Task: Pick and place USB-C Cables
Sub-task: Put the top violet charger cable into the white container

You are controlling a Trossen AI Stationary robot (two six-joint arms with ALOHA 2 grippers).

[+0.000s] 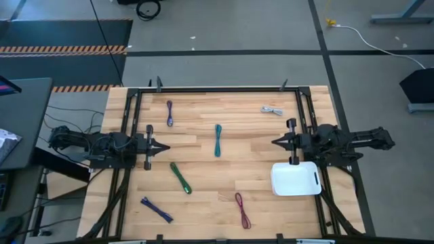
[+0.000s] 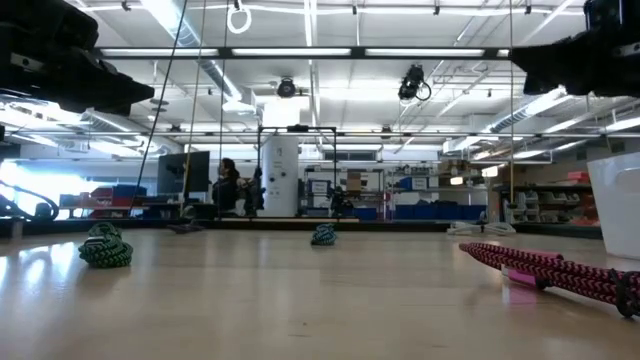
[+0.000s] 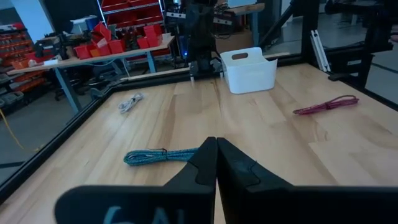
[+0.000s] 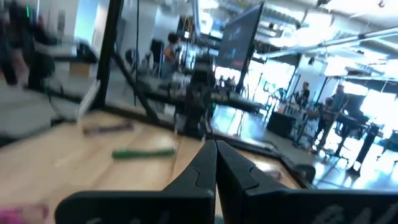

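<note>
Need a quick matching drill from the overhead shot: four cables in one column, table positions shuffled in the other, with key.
Things:
1. purple cable
2. pale grey cable
3. blue cable
4. maroon cable

Places, top view:
A. near edge, left arm's side
B. far edge, right arm's side
C. near edge, just right of centre
D. far edge, left arm's side

Pairs: 1-D, 2-B, 3-A, 4-C
</note>
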